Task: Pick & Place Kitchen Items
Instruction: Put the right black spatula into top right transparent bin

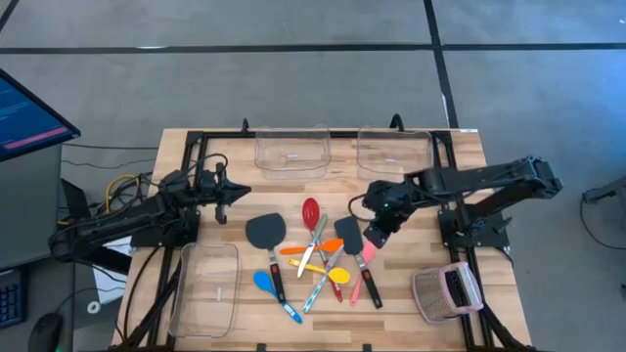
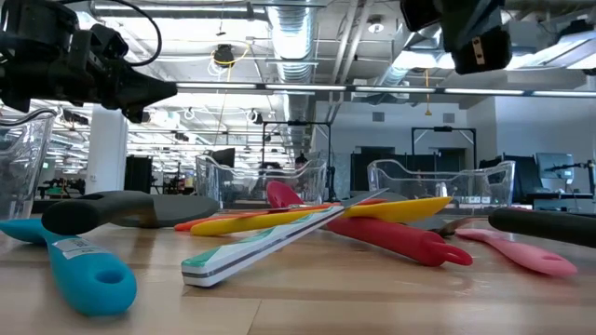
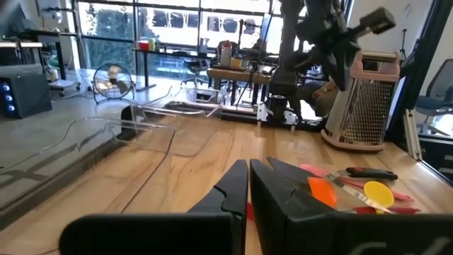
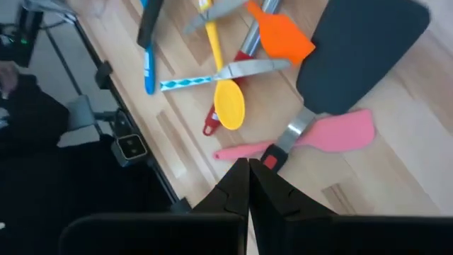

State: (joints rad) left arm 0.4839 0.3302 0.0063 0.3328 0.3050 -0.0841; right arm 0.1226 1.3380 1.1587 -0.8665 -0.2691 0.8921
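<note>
The wooden bench (image 1: 509, 284) carries three clear plastic bins: two along the far edge (image 1: 290, 149) (image 1: 393, 149) and one at the near left corner (image 1: 207, 288). A grey mesh object with a pink part (image 1: 447, 290) lies at the near right corner.

The kitchen utensils lie heaped in the middle, none in a bin yet. Largest are two black turners, one on the left (image 1: 266, 232) and one on the right (image 1: 350, 235). Around them lie a red slotted spoon (image 1: 311, 211), a pink spatula (image 1: 365, 262), an orange spatula (image 1: 298, 250), a yellow spoon (image 1: 337, 275), a blue spoon (image 1: 264, 283) and a knife with a patterned handle (image 1: 315, 292).

The right gripper (image 1: 377, 235) hangs just above the right turner and the pink spatula, jaws fully closed on nothing. The left gripper (image 1: 235, 193) waits near the bench's left side, jaws likewise closed and empty.

The step in hand looks like picking that turner. To do it well, the right jaws should open before descending, straddle the handle (image 4: 289, 134) across its width where it clears the pink spatula beneath, and lift straight so neighbouring pieces stay put.
</note>
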